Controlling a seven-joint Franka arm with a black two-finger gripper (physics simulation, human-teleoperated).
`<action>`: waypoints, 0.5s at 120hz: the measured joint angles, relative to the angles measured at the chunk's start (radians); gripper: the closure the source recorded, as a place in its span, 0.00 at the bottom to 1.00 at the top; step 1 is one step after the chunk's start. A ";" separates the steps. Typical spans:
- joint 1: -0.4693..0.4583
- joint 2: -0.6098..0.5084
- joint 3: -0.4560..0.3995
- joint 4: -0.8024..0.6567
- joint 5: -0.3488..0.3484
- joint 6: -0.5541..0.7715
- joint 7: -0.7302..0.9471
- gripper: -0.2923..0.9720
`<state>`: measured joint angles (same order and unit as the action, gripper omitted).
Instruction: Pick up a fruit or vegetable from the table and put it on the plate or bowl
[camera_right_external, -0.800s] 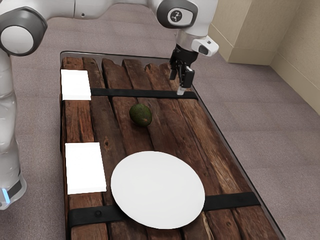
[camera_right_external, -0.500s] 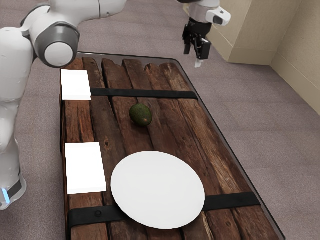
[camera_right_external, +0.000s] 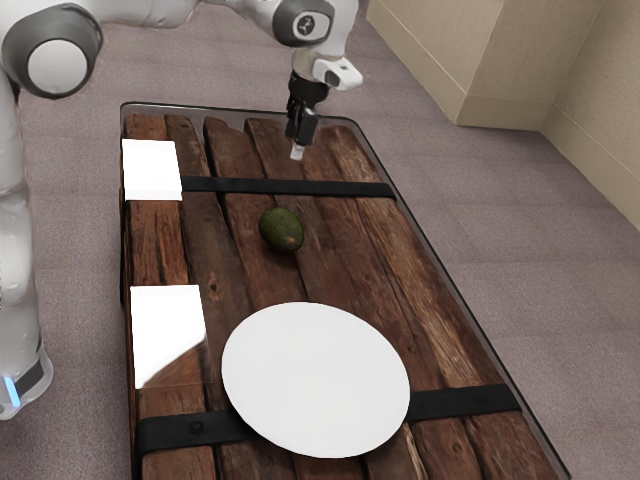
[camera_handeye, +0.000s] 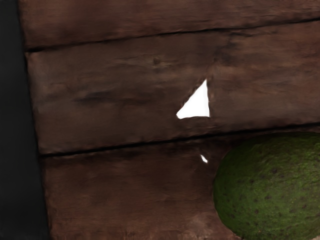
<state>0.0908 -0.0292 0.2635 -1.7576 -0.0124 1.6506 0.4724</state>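
A dark green avocado (camera_right_external: 281, 229) lies on the wooden table (camera_right_external: 350, 250), a little beyond its middle. Nearer the front sits a round white plate (camera_right_external: 315, 378) with nothing on it. My gripper (camera_right_external: 297, 146) hangs over the table's far end, pointing down, above and beyond the avocado and well apart from it. It is open and holds nothing. In the wrist view the avocado (camera_handeye: 270, 190) shows close up on the planks, off to one side of the hand.
Two white blocks (camera_right_external: 151, 168) (camera_right_external: 168, 335) lie along the table's edge at the exterior view's left. Black straps (camera_right_external: 290, 187) cross the planks at the far and near ends. Carpet surrounds the table, and a beige wall (camera_right_external: 500, 50) stands at the back right.
My hand swung from the table's far right edge, up and off past the corner, then back toward the exterior view's left over the table's far end. Avocado and plate stayed put.
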 joint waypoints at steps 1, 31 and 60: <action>0.002 -0.008 0.000 -0.010 0.004 0.007 0.009 0.23; -0.451 -0.128 0.244 -0.192 0.059 0.196 0.287 0.23; -0.557 -0.129 0.414 -0.310 0.069 0.301 0.589 0.23</action>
<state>-0.4664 -0.1586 0.6776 -2.0679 0.0566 1.9513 1.0615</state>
